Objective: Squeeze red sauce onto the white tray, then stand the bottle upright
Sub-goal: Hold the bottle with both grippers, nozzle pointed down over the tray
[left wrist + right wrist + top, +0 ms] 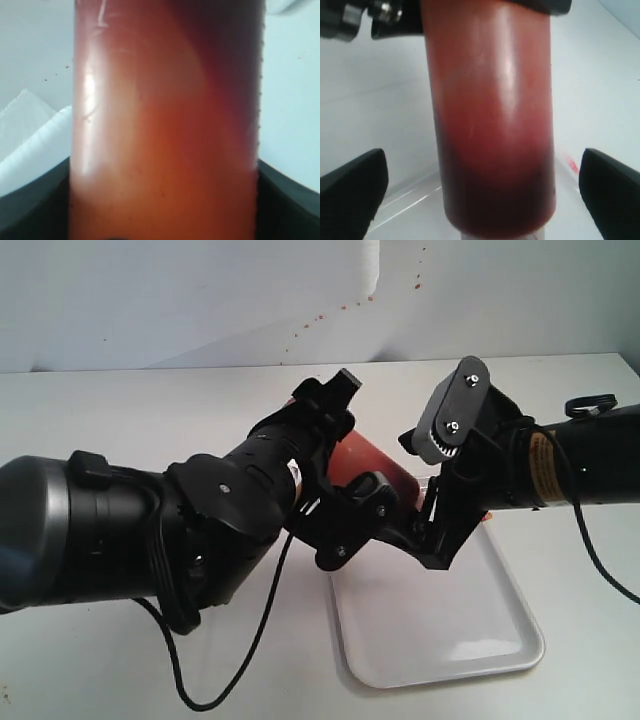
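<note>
Between the jaws of the left gripper (165,205): the bottle (165,110), pinched across its wall. A black jaw face lies against each flank with no gap showing.

Right gripper (482,192): spread wide. Its fingers (352,192) stand well apart from the bottle on either side and touch nothing, straddling the downward end.

Bottle: translucent cylinder, held clear of the table (120,410) at the far end of the white tray (450,640). The arms hide whether it hangs over the tray or just beside it. A whitish sliver of cap (495,236) shows at its lower end; the nozzle is hidden.

Red sauce (495,200): darkest toward the cap end and paler orange-red above, so judged to have pooled downward.

Handling, as a judgement: the wall is soft and will yield to a pinch. The skin is glossy and likely slick. The contents are fairly heavy, and their weight shifts as the sauce slumps. Hold toward the base end and squeeze at mid-wall, gently, keeping off the cap.

Tray contents: no sauce can be made out on the exposed part. A faint red smear (570,162) lies beside the bottle, on the tray or the table, which cannot be told.

Surround: red specks (300,335) on the wall behind.
</note>
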Robot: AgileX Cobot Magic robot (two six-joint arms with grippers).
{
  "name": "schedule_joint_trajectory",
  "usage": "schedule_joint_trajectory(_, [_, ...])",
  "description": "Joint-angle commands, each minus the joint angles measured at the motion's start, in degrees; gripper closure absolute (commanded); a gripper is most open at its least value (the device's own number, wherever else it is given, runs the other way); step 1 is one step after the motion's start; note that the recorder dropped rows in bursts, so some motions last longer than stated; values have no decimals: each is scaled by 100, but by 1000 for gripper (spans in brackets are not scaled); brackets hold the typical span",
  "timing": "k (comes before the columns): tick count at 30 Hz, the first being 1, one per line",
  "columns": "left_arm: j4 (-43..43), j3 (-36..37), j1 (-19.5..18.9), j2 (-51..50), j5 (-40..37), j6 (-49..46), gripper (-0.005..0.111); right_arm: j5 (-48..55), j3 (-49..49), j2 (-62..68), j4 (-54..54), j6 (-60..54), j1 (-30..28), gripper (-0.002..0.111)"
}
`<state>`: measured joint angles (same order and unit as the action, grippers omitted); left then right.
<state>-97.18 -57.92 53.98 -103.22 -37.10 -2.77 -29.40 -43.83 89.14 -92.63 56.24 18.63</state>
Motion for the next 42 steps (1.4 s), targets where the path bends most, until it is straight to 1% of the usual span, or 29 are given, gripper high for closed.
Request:
schedule_joint_trajectory(1, [-185, -36, 194, 124, -256, 55, 107, -97, -31, -9, 227, -61, 12, 14])
schedule_joint_trajectory(4, [-222, -36, 207, 124, -326, 55, 107, -111, -31, -9, 227, -61, 12, 14])
schedule_joint_trajectory(8, [-222, -36, 207, 124, -671, 55, 107, -136, -31, -9, 227, -74, 12, 14])
schedule_joint_trajectory(13, [-235, -36, 207, 124, -666, 55, 107, -398, -31, 2, 227, -141, 22, 14])
schedule_joint_trajectory(17, [-277, -36, 293, 124, -680, 55, 107, -448, -31, 304, 227, -502, 22, 14])
schedule_joint_trajectory(19, [-277, -36, 329, 124, -665, 80, 107, -461, -31, 455, 476, -782, 22, 14])
schedule_joint_trajectory(22, [-277, -36, 329, 124, -660, 102, 107, -783, -31, 512, 1303, -1254, 22, 14])
schedule_joint_trajectory(24, [-277, -36, 329, 124, -660, 102, 107, -890, -31, 512, 1403, -1291, 22, 14])
schedule_joint_trajectory(32, [-277, -36, 329, 124, -660, 102, 107, -453, -31, 512, 1403, -1400, 22, 14])
schedule_joint_trajectory(39, [-277, -36, 329, 124, -660, 102, 107, -404, -31, 512, 1403, -1516, 22, 14])
schedule_joint_trajectory(42, [-277, -36, 329, 124, -660, 102, 107, -348, -31, 512, 1403, -1516, 22, 16])
